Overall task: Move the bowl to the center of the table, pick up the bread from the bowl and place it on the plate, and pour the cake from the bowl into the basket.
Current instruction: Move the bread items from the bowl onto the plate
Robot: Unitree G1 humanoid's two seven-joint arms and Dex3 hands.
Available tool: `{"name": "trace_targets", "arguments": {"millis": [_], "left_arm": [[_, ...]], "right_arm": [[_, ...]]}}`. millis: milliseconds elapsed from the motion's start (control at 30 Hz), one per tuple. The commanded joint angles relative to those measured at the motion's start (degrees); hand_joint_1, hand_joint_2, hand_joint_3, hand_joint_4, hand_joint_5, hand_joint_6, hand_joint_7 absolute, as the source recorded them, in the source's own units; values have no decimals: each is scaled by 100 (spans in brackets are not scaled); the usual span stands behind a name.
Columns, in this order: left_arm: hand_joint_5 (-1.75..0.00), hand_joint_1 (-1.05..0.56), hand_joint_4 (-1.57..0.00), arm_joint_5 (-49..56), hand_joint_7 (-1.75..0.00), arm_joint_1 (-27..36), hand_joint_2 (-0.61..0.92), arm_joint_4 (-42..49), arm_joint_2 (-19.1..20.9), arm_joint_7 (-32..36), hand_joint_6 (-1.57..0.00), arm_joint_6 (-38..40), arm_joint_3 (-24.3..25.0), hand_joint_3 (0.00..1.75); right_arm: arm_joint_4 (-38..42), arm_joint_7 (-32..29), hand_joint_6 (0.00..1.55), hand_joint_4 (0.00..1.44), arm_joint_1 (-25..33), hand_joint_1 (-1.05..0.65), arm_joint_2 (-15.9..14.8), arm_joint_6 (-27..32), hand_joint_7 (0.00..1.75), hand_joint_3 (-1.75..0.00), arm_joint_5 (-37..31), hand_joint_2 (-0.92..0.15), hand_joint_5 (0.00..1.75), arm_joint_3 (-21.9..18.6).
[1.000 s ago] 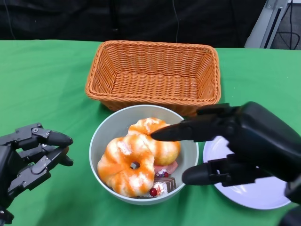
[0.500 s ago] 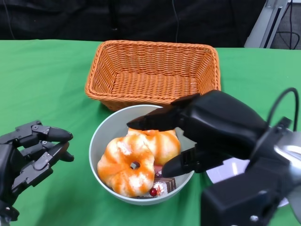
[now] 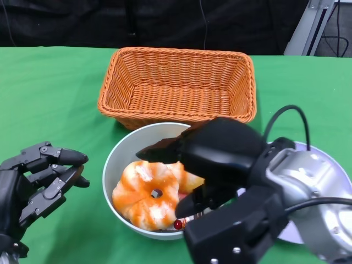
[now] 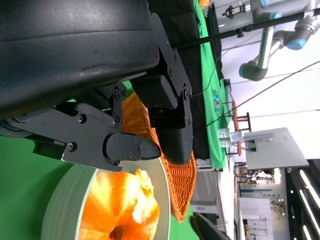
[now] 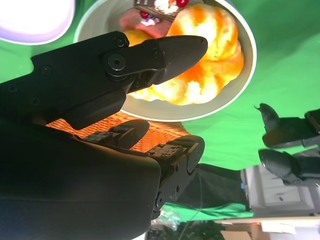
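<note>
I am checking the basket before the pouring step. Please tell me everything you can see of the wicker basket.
The wicker basket is rectangular, woven of orange-brown strands, with sloping walls and a thicker braided rim. It stands upright on the green tablecloth, at the far side of the table, just behind the pale bowl. Nothing shows inside it. Neither hand touches it. Whether its near wall touches the bowl's rim cannot be told.

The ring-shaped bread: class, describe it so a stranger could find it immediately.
Start at the wicker basket at the table's far side; just in front sits a pale bowl. Inside, toward the robot's left, lies the ring-shaped bread: orange with white patches, and the only piece showing a centre hole.
</note>
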Motion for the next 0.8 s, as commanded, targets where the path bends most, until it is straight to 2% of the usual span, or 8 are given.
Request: {"name": "trace_targets", "arguments": {"millis": [33,333,467,800], "left_arm": [[-130,-23,-80,79,-75,-55,92,2,43,188,-94,-2,51,23],[-129,-23,-81,7,-74,-78,92,1,24,229,-95,49,23,21],[-128,-24,-81,138,-73,-104,92,68,37,315,-95,-81,39,21],[-128,-22,-82,134,-74,-108,92,81,32,314,-96,-80,44,18]], "right_arm": [[190,-147,42,55,-94,-85,206,146,4,-23,-219,-92,8,70],[719,-225,38,50,-257,-87,506,209,0,-21,-587,-92,3,281],[929,-188,35,48,-369,-89,651,362,0,-23,-961,-92,2,469],[1463,-237,38,56,-627,-88,936,535,1,-25,-1442,-92,5,731]]}}
